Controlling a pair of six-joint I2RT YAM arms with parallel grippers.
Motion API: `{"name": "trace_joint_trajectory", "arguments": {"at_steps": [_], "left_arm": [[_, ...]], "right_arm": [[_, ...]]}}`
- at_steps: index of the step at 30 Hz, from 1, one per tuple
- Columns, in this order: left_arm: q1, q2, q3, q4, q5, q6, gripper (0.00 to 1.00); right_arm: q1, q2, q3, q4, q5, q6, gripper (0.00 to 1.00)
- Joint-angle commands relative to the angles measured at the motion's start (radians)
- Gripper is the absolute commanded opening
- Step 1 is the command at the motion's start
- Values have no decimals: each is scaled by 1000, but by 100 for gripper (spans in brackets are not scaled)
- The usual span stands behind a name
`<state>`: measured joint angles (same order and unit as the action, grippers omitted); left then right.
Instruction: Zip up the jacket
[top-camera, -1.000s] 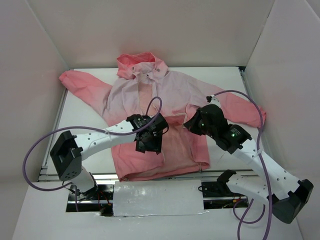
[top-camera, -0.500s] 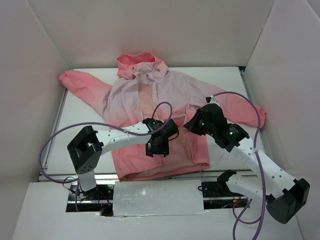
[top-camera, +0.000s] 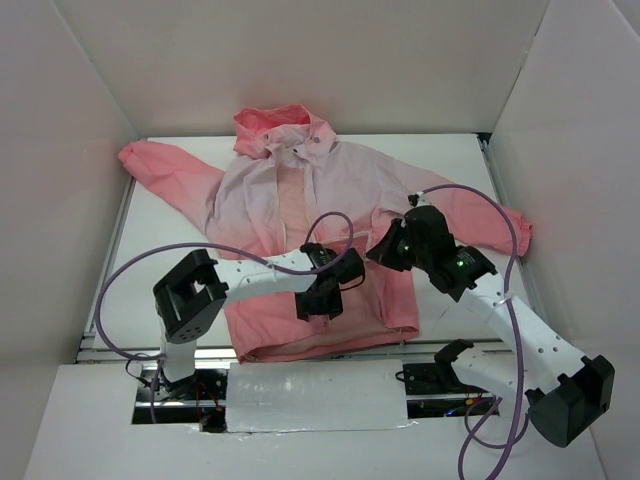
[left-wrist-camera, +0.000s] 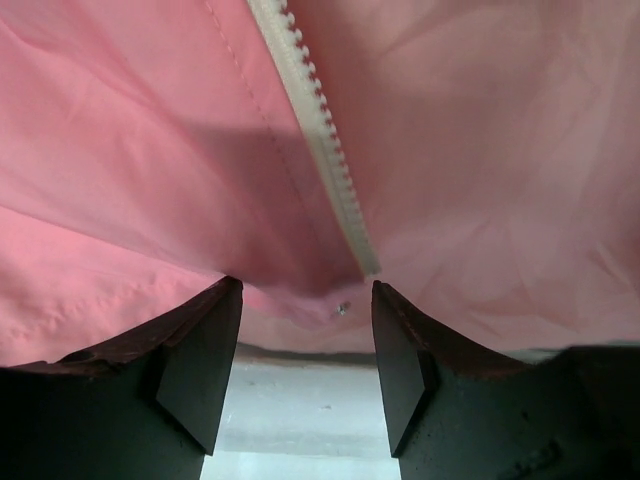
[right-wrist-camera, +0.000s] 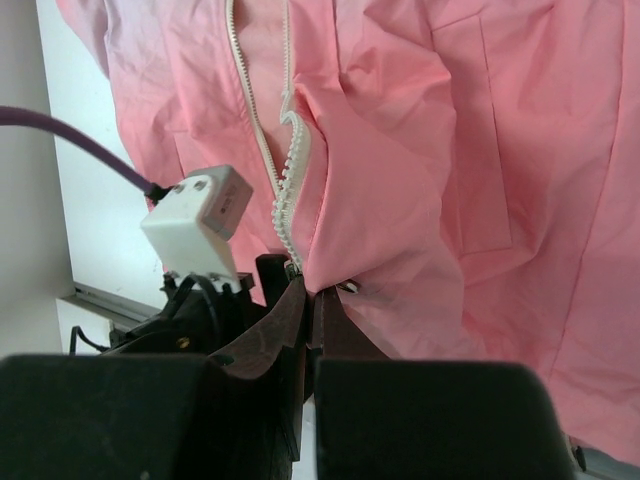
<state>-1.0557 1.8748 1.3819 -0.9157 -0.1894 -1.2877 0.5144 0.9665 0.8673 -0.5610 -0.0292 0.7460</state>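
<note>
**Zipper (left-wrist-camera: 318, 140) foot dead ahead of open left gripper (left-wrist-camera: 305, 290)**

Jacket (top-camera: 340, 190): spread front-up on table (top-camera: 150, 235), hood (top-camera: 272, 120) far from the arm bases, hem (top-camera: 320, 345) nearest them. Front open wherever visible. Pale at chest, coral lower down.

Zipper: white teeth, long axis hem-to-hood, so pointing away from the bases. In left wrist view, slanting from top centre down to a stop just short of the hem. Lower end sitting in the gap between the jaws, slightly toward the right-hand finger. Small metal glint just below that end, too small to name.

Left gripper: wide open, nothing held. Low over the hem edge, straddling the zipper's foot. Nearer of the two to the bottom end.

Right gripper (right-wrist-camera: 310, 300): closed, apparently pinching the jacket's front edge beside the teeth, a little up from the hem. In overhead view, just beside the left gripper, on the right-hand panel.

Judgement: next move turns on that hem-to-hood axis. Probably a short advance and a close on the zipper foot for the left, with the right as anchor on the panel.
</note>
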Motion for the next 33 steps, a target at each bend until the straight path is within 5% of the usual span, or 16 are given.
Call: {"name": "trace_joint_trajectory", "arguments": {"at_steps": [1,9,12,13,15,21,24,29,33], "left_arm": [[-6,32,14,-18,-15,-33,67],[-1,47,-4,-6,-21,-25,55],[19,37,-43,11,1,-19,44],[22,31,-67,26,4,-18,29],[29,3,-75,26,-4,-19,18],[28,-153,-61,55,-85,37,0],[31,-265,-72,100,-117,90,0],[62,-555,-220,425,-56,295,0],[146,-778,-462,737,143,419,0]], "right_arm": [[-5,0,-7,53,-17,-19,0],[-5,0,-4,53,-17,-20,0],[-5,1,-4,58,-21,-16,0],[-7,1,-2,59,-23,-14,0],[-7,3,1,59,-21,-14,0],[-27,6,-19,82,-60,-16,0],[-36,-18,-43,142,-147,-34,0],[-39,-52,-102,275,-362,-76,0],[-39,-52,-158,410,-570,-77,0]]}}
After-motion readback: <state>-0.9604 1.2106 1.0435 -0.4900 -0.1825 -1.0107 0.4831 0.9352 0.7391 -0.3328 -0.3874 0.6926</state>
